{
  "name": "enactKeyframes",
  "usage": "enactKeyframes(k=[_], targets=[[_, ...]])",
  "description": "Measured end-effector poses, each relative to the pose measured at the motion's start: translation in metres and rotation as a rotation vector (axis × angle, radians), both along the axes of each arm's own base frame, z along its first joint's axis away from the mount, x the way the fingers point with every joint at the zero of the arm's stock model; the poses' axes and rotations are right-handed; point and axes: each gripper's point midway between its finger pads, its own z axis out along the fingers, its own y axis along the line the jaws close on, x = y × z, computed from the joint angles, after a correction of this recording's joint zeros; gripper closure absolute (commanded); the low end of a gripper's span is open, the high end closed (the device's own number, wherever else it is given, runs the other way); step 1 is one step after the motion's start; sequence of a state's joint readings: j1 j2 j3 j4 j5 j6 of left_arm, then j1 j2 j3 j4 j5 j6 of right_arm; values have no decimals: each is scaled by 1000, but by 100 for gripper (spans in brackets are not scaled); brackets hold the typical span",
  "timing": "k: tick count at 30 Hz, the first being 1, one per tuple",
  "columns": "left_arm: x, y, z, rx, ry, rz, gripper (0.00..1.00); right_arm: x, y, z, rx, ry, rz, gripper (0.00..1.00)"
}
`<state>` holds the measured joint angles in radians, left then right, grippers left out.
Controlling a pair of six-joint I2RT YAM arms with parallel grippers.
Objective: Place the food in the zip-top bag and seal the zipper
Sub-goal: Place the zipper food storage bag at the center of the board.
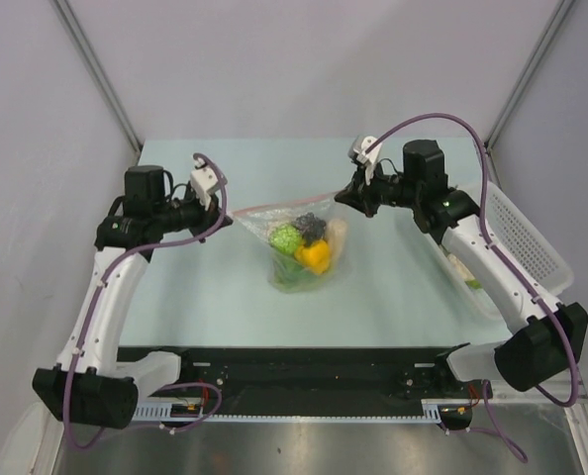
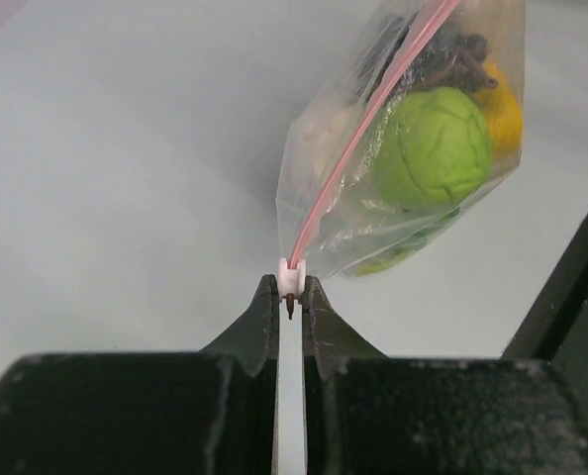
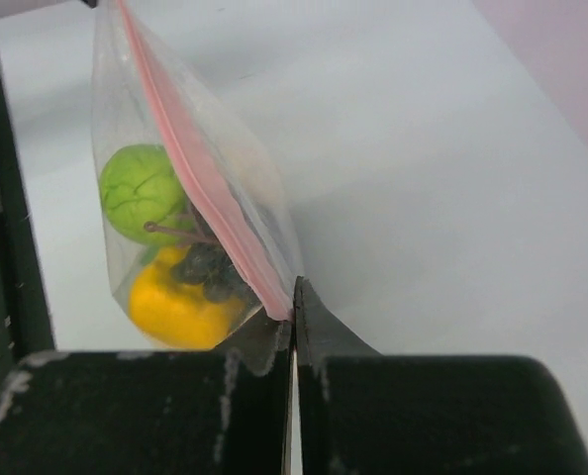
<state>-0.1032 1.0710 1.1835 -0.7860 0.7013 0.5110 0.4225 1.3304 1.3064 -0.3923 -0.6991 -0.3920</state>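
The zip-top bag (image 1: 296,259) hangs stretched between my two grippers well above the table. Inside lie a green round fruit (image 1: 286,237), an orange fruit (image 1: 315,257), dark grapes (image 1: 309,226) and a pale piece (image 1: 339,236). The pink-red zipper (image 1: 279,210) runs taut along the top. My left gripper (image 1: 227,216) is shut on the white slider (image 2: 290,275) at the zipper's (image 2: 373,109) left end. My right gripper (image 1: 348,193) is shut on the zipper's (image 3: 195,168) right end. The green fruit (image 2: 433,148) (image 3: 141,193) and orange fruit (image 3: 175,302) show through the plastic.
A white latticed basket (image 1: 527,237) stands at the right table edge under my right arm, with a pale green piece (image 1: 464,269) in it. A black rail (image 1: 294,371) runs along the near edge between the arm bases.
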Motion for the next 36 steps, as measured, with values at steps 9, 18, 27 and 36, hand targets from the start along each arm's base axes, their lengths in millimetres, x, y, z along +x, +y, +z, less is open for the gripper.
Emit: enactKeyframes(k=[9,18,27,36], targets=[[99,-5,47,-78,-81,97,100,87,-3,25,113,-179,-219,100],[117,-2,38,-38,-139,80,100,109,9,-5,80,-214,-135,100],[29,-5,-106,59,150,-20,100,31,26,-152,-180,148,101,100],[-43,-11,-161,133,222,-141,96,-68,24,-226,-355,293,298,78]])
